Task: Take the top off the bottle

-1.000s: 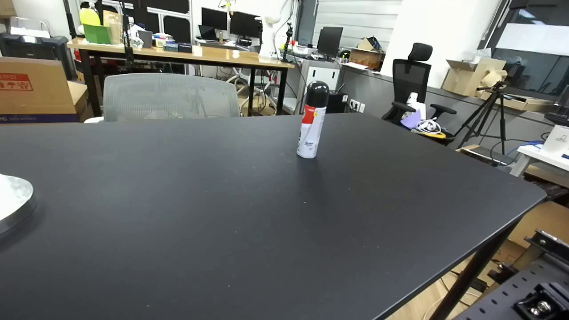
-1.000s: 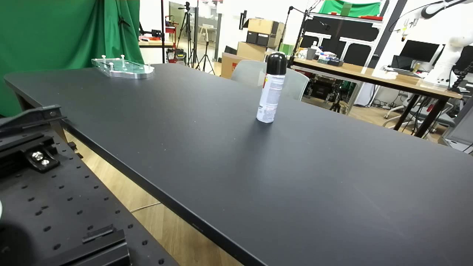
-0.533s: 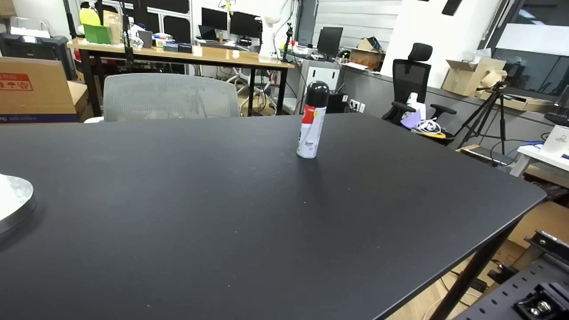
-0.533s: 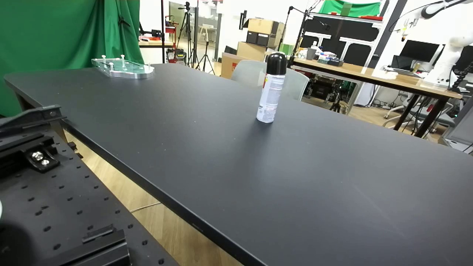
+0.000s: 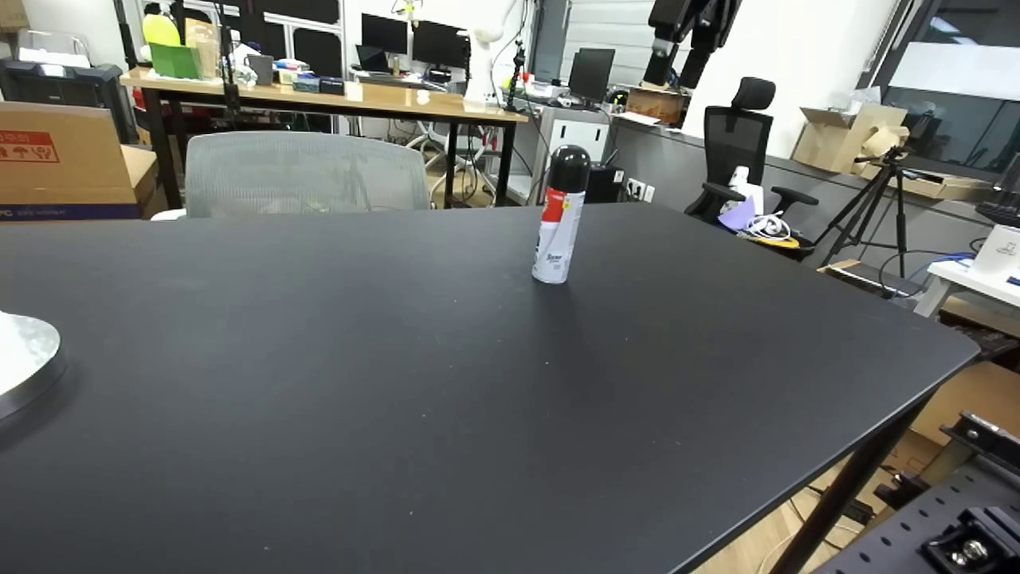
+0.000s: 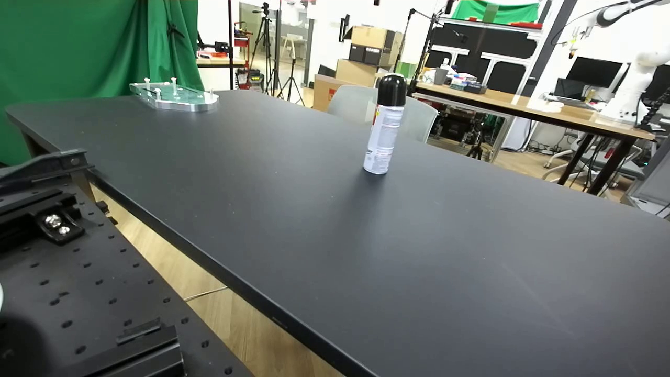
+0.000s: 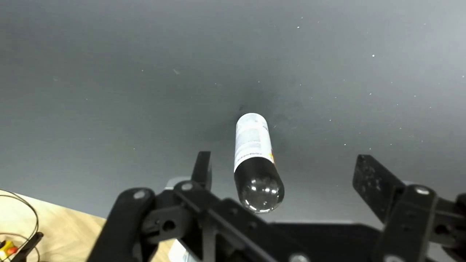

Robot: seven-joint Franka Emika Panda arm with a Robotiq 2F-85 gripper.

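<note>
The white bottle (image 5: 557, 239) with a red marking stands upright on the black table in both exterior views (image 6: 383, 140). The black rounded top (image 5: 569, 169) sits on it, also in an exterior view (image 6: 392, 90). In the wrist view the top (image 7: 258, 185) points toward the camera and the bottle's white body (image 7: 252, 138) lies beyond it. My gripper (image 7: 285, 165) is open and empty; the top appears between the fingers, nearer the left one. In an exterior view my gripper (image 5: 676, 73) hangs above the bottle, apart from it. In an exterior view only its fingertips (image 6: 412, 4) show at the upper edge.
A clear plate with white pegs (image 6: 178, 99) lies on the table's far end. A pale metal-rimmed thing (image 5: 32, 367) is at the left edge. A perforated black board (image 6: 104, 293) stands beside the table's edge. A grey chair (image 5: 307, 175) is behind the table.
My gripper has come down into view from the upper edge in both exterior views, moving down and to the left in one of them. The bottle and its top have not moved.
</note>
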